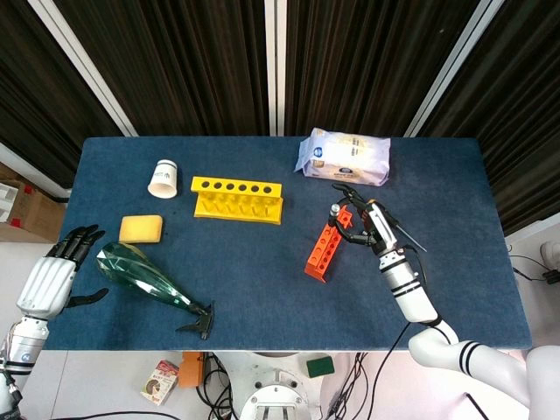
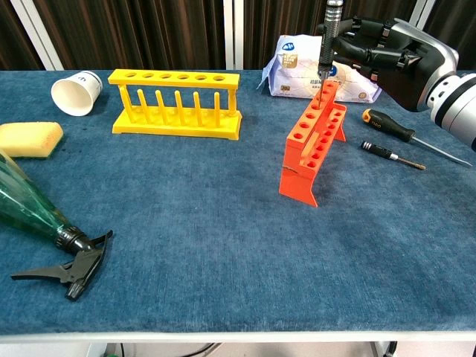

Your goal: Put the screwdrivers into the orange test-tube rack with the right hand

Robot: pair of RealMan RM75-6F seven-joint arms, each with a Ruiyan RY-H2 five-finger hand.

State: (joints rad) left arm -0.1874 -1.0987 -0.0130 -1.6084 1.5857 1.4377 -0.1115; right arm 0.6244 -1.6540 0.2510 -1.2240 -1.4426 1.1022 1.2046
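Note:
The orange test-tube rack [image 2: 312, 147] [image 1: 325, 249] stands tilted on the blue table, right of centre. My right hand [image 2: 390, 53] [image 1: 366, 222] holds a thin dark screwdriver [image 2: 328, 36] upright, its tip at the rack's far-end holes. Whether the tip is inside a hole I cannot tell. Two more screwdrivers lie on the table right of the rack: one with an orange-and-black handle [image 2: 390, 126] and a small black one [image 2: 390, 155]. My left hand [image 1: 58, 269] hangs off the table's left edge, holding nothing, fingers apart.
A yellow test-tube rack [image 2: 177, 104] stands at the back left, with a paper cup [image 2: 76, 90] lying beside it. A yellow sponge [image 2: 28, 139] and a green spray bottle [image 2: 33, 210] lie at the left. A white bag [image 2: 297, 65] sits behind the orange rack.

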